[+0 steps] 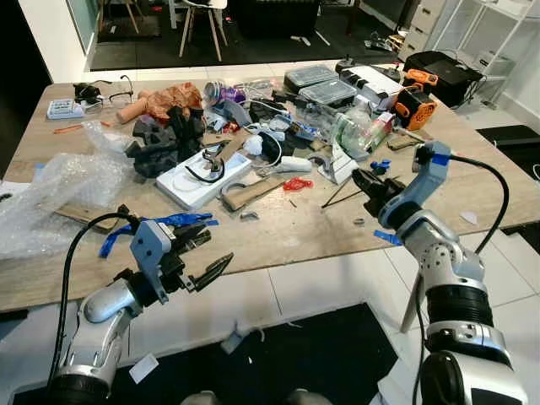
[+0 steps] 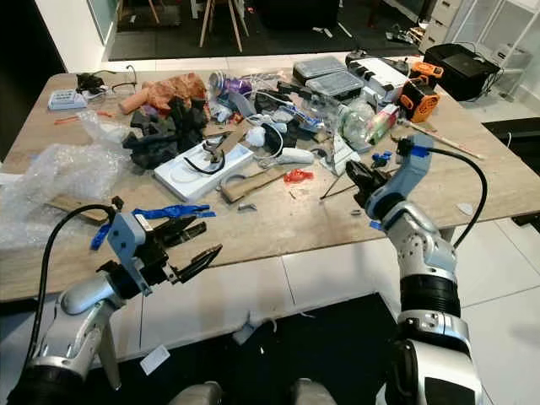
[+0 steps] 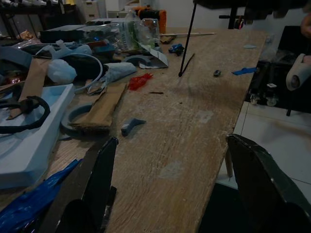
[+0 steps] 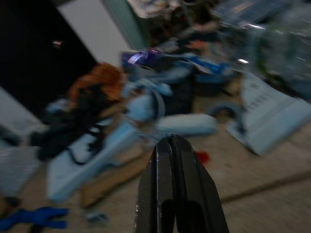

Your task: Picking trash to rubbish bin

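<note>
A wooden table (image 1: 278, 232) is strewn with litter. Near its front edge lies a blue plastic strip (image 1: 160, 224). Further in are a red scrap (image 1: 297, 183), a cardboard piece (image 1: 253, 192), crumpled bubble wrap (image 1: 59, 181) and a clear plastic bottle (image 1: 350, 131). My left gripper (image 1: 202, 253) hangs open just off the front edge, beside the blue strip and holding nothing. In the left wrist view its fingers (image 3: 97, 184) stand wide apart over the bare tabletop. My right gripper (image 1: 364, 181) is shut on a thin black stick above the table's right side, pointing toward the red scrap (image 4: 201, 157).
A white foam tray (image 1: 202, 181) with a black cable and a heap of black gloves (image 1: 164, 143) sit mid-table. Orange tools (image 1: 413, 105) and plastic cases (image 1: 325, 84) crowd the far right. A small blue tape piece (image 1: 388, 238) lies near the right front edge. A dark mat (image 1: 321, 354) covers the floor below.
</note>
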Robot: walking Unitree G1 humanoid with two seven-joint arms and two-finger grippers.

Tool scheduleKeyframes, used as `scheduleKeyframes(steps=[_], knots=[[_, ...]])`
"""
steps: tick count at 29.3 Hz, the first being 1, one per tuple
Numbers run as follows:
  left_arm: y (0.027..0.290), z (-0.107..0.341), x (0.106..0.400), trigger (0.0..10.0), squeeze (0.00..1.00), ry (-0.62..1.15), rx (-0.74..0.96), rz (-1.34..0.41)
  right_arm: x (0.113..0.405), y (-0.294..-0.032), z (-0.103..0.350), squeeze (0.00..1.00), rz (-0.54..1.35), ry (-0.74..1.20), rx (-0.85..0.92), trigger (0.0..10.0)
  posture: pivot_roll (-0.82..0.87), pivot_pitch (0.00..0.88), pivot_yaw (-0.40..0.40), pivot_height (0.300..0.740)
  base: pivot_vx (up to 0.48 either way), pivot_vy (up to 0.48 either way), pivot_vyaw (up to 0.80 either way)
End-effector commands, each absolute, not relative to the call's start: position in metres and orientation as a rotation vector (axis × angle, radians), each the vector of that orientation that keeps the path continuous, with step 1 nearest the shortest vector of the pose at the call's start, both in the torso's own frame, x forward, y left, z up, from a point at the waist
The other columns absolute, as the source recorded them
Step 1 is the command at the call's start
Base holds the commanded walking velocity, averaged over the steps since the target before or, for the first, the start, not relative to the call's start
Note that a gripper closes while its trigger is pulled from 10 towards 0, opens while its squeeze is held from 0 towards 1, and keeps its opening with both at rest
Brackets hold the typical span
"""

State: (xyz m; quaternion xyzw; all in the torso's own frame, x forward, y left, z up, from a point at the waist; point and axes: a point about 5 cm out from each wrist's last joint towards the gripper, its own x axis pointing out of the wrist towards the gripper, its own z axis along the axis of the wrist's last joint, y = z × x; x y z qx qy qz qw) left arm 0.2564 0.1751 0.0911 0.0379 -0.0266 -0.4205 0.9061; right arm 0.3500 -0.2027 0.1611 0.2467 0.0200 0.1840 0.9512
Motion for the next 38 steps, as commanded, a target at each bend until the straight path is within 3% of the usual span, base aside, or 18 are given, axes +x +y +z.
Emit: scheduleKeyframes(steps=[1,5,19,20,26,27,28,29,30,38], knots=[[0.177,0.087,0.255,10.0,0.00,-0.034,0.095,-0.876,0.345,-0.200,0.159,0.00,0.418,0.044,0.518,0.0,0.03,0.000,-0.044,0.740,0.000,0.000,0.00],[0.177,0.088,0.254,10.0,0.00,-0.036,0.097,-0.878,0.340,-0.194,0.162,0.00,0.498,0.033,0.515,0.0,0.03,0.000,-0.044,0.740,0.000,0.000,0.00],[0.175,0.090,0.255,10.0,0.00,-0.039,0.098,-0.880,0.336,-0.192,0.151,0.00,0.510,0.078,0.396,0.0,0.03,0.000,-0.044,0.740,0.000,0.000,0.00],[0.175,0.090,0.255,10.0,0.00,-0.039,0.099,-0.880,0.337,-0.192,0.148,0.00,0.495,0.097,0.359,10.0,0.03,0.000,-0.044,0.740,0.000,0.000,0.00],[0.175,0.090,0.255,10.0,0.00,-0.037,0.099,-0.882,0.341,-0.203,0.129,0.00,0.375,0.196,0.230,10.0,0.03,0.000,-0.044,0.740,0.000,0.000,0.00],[0.174,0.090,0.255,10.0,0.00,-0.037,0.099,-0.882,0.342,-0.207,0.129,0.11,0.354,0.202,0.216,10.0,0.03,0.000,-0.044,0.740,0.000,0.000,0.00],[0.175,0.090,0.255,10.0,0.00,-0.036,0.099,-0.882,0.342,-0.207,0.129,0.86,0.357,0.199,0.210,10.0,0.03,0.000,-0.042,0.740,0.000,0.000,0.00],[0.175,0.090,0.255,10.0,0.00,-0.037,0.099,-0.883,0.342,-0.207,0.130,0.86,0.363,0.197,0.207,10.0,0.03,0.000,-0.042,0.740,0.000,0.000,0.00],[0.175,0.090,0.255,10.0,0.00,-0.036,0.099,-0.883,0.342,-0.207,0.130,1.00,0.373,0.198,0.206,10.0,0.03,0.000,-0.042,0.740,0.000,0.000,0.00],[0.175,0.089,0.254,10.0,0.00,-0.032,0.100,-0.884,0.344,-0.205,0.120,1.00,0.378,0.254,0.147,10.0,0.04,0.000,-0.043,0.740,0.000,0.000,0.00]])
